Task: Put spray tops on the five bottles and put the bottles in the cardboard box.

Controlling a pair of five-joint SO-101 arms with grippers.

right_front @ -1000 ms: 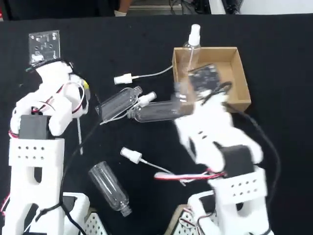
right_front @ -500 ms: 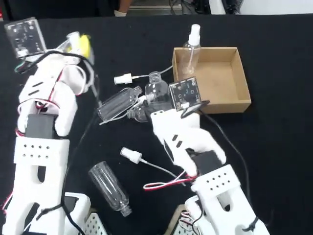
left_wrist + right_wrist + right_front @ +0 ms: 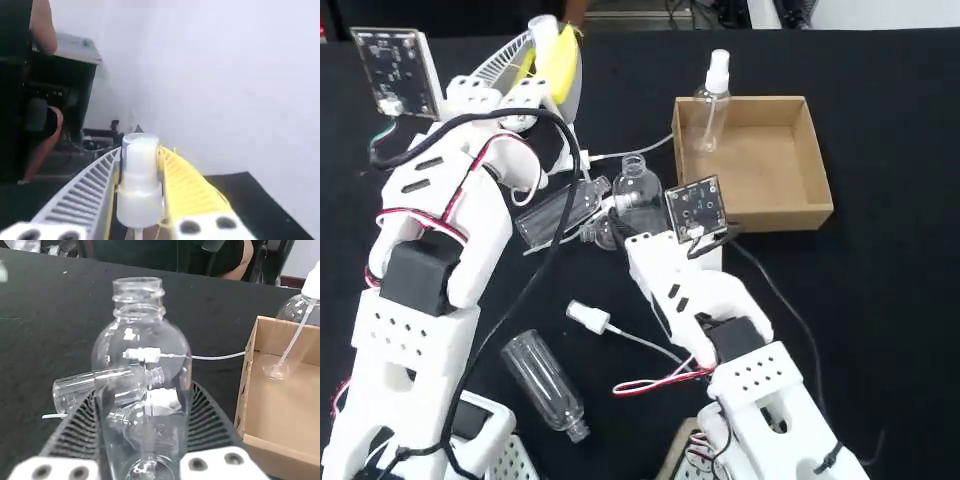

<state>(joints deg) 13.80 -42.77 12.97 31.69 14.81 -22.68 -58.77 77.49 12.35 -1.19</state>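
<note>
My left gripper [image 3: 550,45] is raised over the table's back left, shut on a white spray top [image 3: 139,180] whose head sticks out between the fingers. My right gripper [image 3: 142,407] is shut on a clear bottle [image 3: 640,190], held upright with its open neck [image 3: 138,290] up, just left of the cardboard box [image 3: 805,215]. Inside the box's back left corner stands a bottle with a spray top [image 3: 712,95] fitted. A loose spray top [image 3: 588,317] with its tube lies just left of the right arm.
Two open bottles lie by the held one, one [image 3: 560,212] to its left and a second [image 3: 598,233] just in front of it. A third bottle [image 3: 545,385] lies near the front. Another spray top's tube [image 3: 635,152] runs toward the box.
My left arm has swung up and toward the back with the spray top. My right arm has come away from the box and stood its bottle upright.
</note>
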